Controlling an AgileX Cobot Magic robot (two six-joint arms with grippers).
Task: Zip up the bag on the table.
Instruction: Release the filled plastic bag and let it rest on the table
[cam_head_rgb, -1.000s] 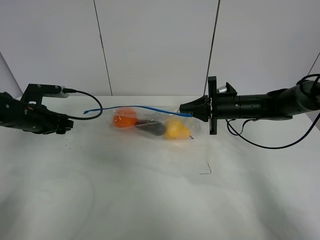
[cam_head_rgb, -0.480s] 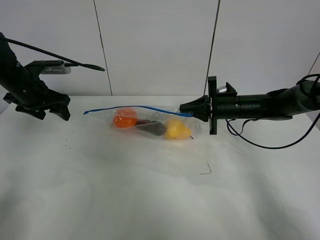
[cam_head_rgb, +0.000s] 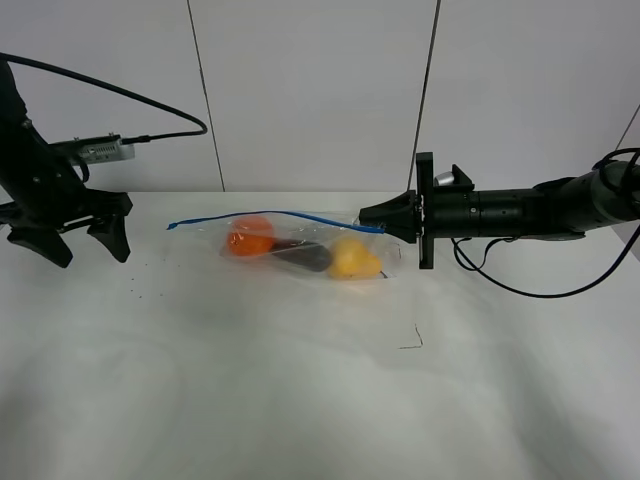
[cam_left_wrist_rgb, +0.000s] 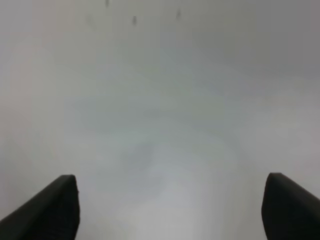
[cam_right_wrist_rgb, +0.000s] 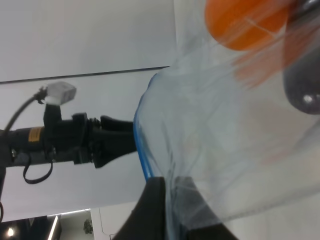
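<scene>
Pinches the bag (cam_head_rgb: 300, 245) at its right end with the right gripper (cam_head_rgb: 385, 224), clenched on the clear plastic right where the blue zip strip (cam_head_rgb: 280, 215) ends. Shows, through the right wrist camera, that plastic drawn in beside a dark finger (cam_right_wrist_rgb: 150, 210), with the strip running away from it. Leaves the rest of the bag lying on the white desk (cam_head_rgb: 300, 400), stretched leftward from that gripper with the strip along its far edge. Holds inside an orange fruit (cam_head_rgb: 250, 236) toward the bag's left end, a dark purple fruit (cam_head_rgb: 305, 256) in the middle and a yellow fruit (cam_head_rgb: 353, 259) nearest the clenched gripper.

Hangs the left gripper (cam_head_rgb: 82, 243) well apart from the bag's left end, released, fingers spread wide and pointing down at the desk. Only bare desk with a few dark specks (cam_head_rgb: 140, 275) between that gripper and the bag. Arches a black cable (cam_head_rgb: 150, 105) above the left arm, up and to the left of the bag.

Puts the left gripper higher and farther from the bag than a second ago, tipped downward instead of lying low and level toward the bag's left end. Leaves the strip's left tip as it was then. Keeps the right gripper and the three fruits in the same places.
</scene>
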